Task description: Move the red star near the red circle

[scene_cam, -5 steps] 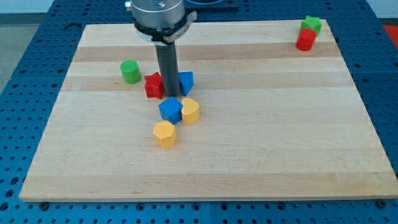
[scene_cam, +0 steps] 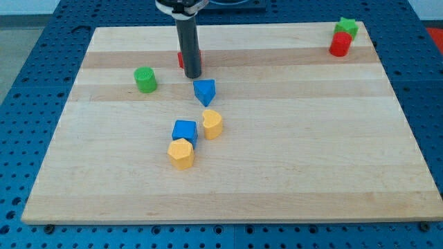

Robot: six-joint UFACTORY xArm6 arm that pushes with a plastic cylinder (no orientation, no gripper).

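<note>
The red star (scene_cam: 180, 59) lies near the view's top, left of centre, mostly hidden behind my rod; only its red edges show on either side. My tip (scene_cam: 193, 76) rests on the board at the star's lower side, touching or almost touching it. The red circle (scene_cam: 340, 45) stands far off at the view's top right corner, right below a green star (scene_cam: 346, 28).
A blue triangular block (scene_cam: 205, 90) sits just below my tip. A green cylinder (scene_cam: 145, 79) is to the left. A blue cube (scene_cam: 185, 131), a yellow heart (scene_cam: 212, 124) and a yellow hexagon (scene_cam: 182, 153) cluster lower down on the wooden board (scene_cam: 311, 152).
My tip has moved toward the view's top and pushed the red star up and slightly right, away from the green cylinder. The blue cube and yellow hexagon have shifted slightly downward.
</note>
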